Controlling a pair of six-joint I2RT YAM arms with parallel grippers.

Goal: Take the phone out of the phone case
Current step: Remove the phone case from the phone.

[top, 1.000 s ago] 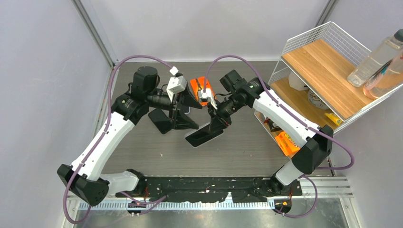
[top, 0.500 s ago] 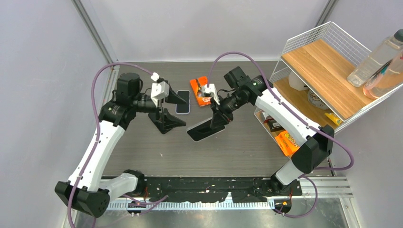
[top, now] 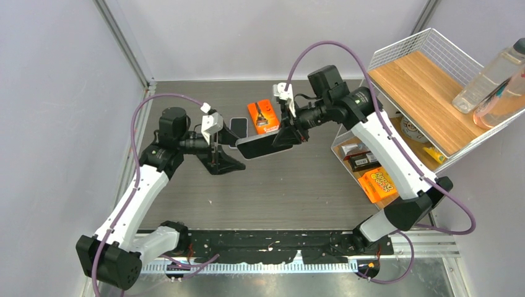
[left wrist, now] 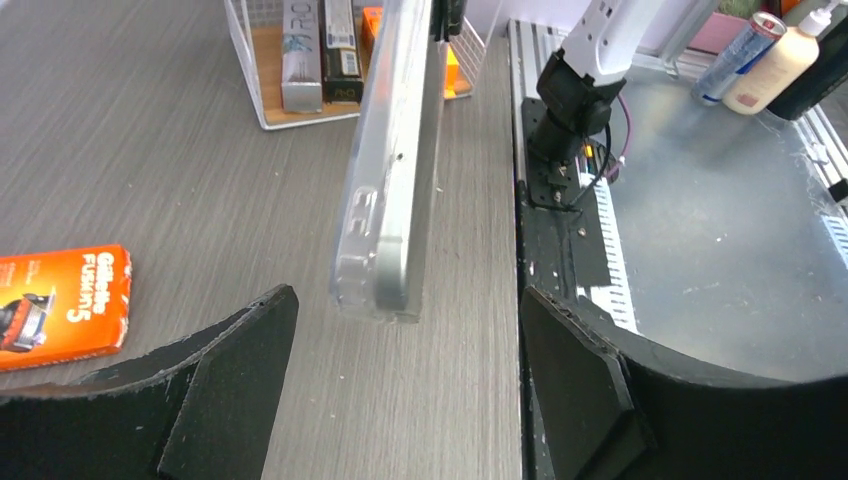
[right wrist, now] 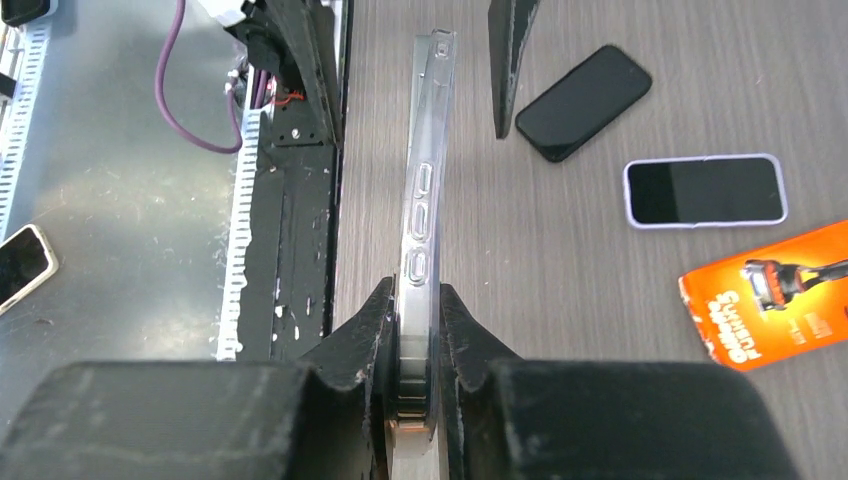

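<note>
Your right gripper is clamped on 1 end of the case, holding it off the table. Your left gripper is spread wide, 1 finger on each side of the free end, touching neither face. The phone looks to be inside the case: pickup done, pulling the 2 apart not yet begun

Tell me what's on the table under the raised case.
Only bare grey table shows beneath the case in the left wrist view; overhead, the case hides that spot.
</note>
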